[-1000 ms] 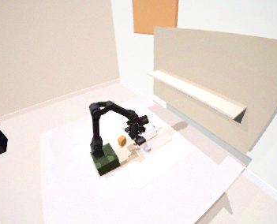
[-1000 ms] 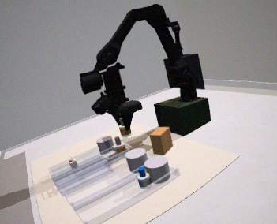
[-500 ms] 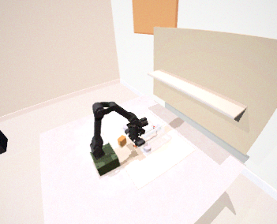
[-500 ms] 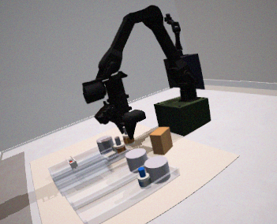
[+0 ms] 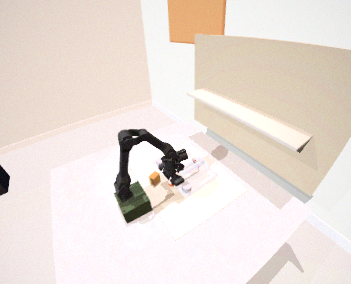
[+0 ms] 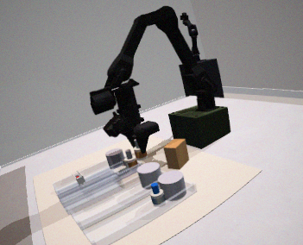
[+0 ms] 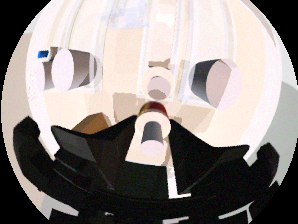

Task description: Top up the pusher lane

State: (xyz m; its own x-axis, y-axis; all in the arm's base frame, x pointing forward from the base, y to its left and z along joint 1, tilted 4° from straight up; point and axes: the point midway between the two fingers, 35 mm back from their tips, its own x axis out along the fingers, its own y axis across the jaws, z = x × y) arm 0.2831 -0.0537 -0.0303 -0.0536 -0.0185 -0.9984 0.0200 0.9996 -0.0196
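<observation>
- Your gripper (image 6: 140,148) is pinching the jar (image 6: 140,152): small, brown-bodied, pale cap, held low just in front of the lanes (image 6: 91,190).
- In the wrist view the jar (image 7: 152,133) sits between the fingers, pale cap toward the camera, a dark red band behind it.
- Just beyond it, a second small jar (image 6: 129,160) with a brown body stands at the near end of a clear lane; the two are near each other, and you can't tell from these views if they touch.
- The wrist view puts that lane jar (image 7: 160,86) straight ahead of the held one, same line.
- Grey cans: one (image 6: 115,157) beside the lane jar, two more (image 6: 148,173) (image 6: 172,183) at the front of the other lanes.
- A blue-capped jar (image 6: 155,193) stands just beside the nearest grey can.
- A small white block with a red mark (image 6: 79,178) sits farther back on a lane; too small to read.
- A tan box (image 6: 176,153) stands on the mat (image 6: 230,177), between the lanes and the green base (image 6: 199,122).
- No brand, label or writing is legible anywhere; everything is too blurred.
- The top view shows the arm (image 5: 136,150) bent over the lanes on the counter (image 5: 86,240), with a wall shelf (image 5: 251,120) well apart.
</observation>
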